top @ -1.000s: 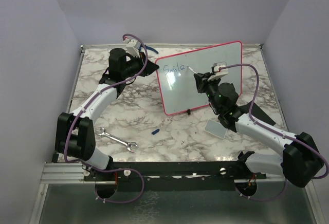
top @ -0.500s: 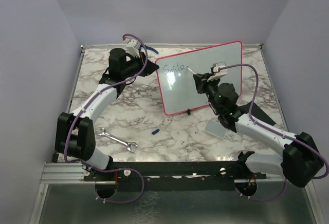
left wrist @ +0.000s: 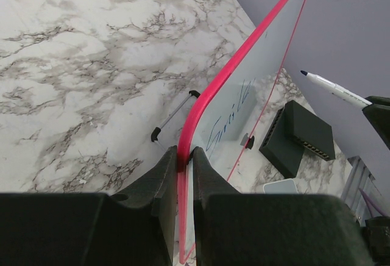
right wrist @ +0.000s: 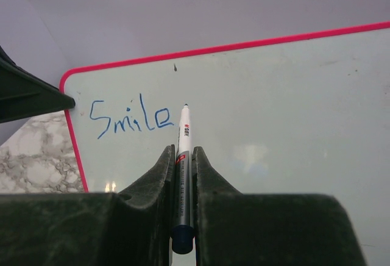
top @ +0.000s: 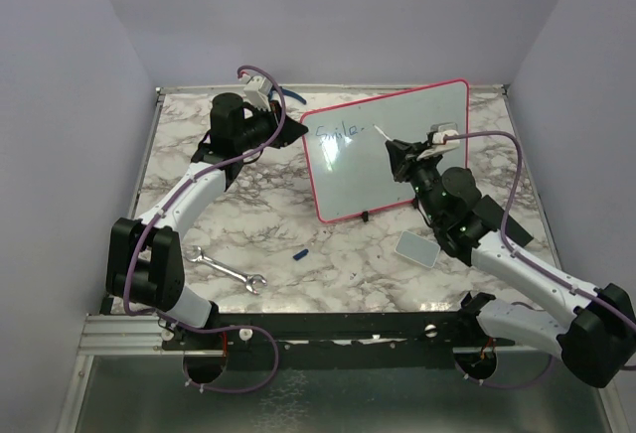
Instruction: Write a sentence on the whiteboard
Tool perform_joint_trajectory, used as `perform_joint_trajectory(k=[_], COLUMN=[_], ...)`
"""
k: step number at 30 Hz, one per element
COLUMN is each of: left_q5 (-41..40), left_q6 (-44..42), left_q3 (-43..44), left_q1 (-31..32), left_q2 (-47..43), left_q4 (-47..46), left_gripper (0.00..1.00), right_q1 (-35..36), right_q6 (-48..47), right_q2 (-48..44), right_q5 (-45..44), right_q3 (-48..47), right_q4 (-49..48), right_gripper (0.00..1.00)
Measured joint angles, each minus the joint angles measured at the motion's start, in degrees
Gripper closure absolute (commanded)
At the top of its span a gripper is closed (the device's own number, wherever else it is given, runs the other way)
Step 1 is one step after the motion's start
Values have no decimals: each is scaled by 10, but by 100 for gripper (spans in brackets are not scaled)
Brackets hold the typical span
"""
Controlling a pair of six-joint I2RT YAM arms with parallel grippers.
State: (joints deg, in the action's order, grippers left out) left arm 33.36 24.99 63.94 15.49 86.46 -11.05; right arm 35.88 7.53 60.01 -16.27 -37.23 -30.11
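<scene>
The whiteboard stands upright at the back of the table, with a red-pink frame. The sentence reads only "Smile" in blue at the board's top left, and shows clearly in the right wrist view. My left gripper is shut on the board's left frame edge. My right gripper is shut on a white marker pointing at the board. The marker's tip sits just right of the "e". In the left wrist view the marker looks a little off the surface.
A wrench and a small blue cap lie on the marble table in front of the board. A small grey pad lies near the right arm. A black block sits beside the board's foot. Lilac walls enclose the table.
My right arm has moved to the right with the marker, so its tip now sits further right of the word "Smile". The left gripper and the board have not moved.
</scene>
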Motion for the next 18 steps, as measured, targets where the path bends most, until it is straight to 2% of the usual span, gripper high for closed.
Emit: perform_joint_trajectory(k=[9, 18], left_q5=[0, 0], left_q6=[-3, -8], left_q3=[0, 0], left_q1=[-1, -3], left_q2=[-2, -2], left_q4=[1, 3], left_gripper=[97, 97], right_q1=[-20, -84], right_q6=[-5, -3], right_q2=[5, 5], right_q5=[-9, 41], right_q3=[0, 0], right_q4=[11, 11], right_gripper=[99, 99])
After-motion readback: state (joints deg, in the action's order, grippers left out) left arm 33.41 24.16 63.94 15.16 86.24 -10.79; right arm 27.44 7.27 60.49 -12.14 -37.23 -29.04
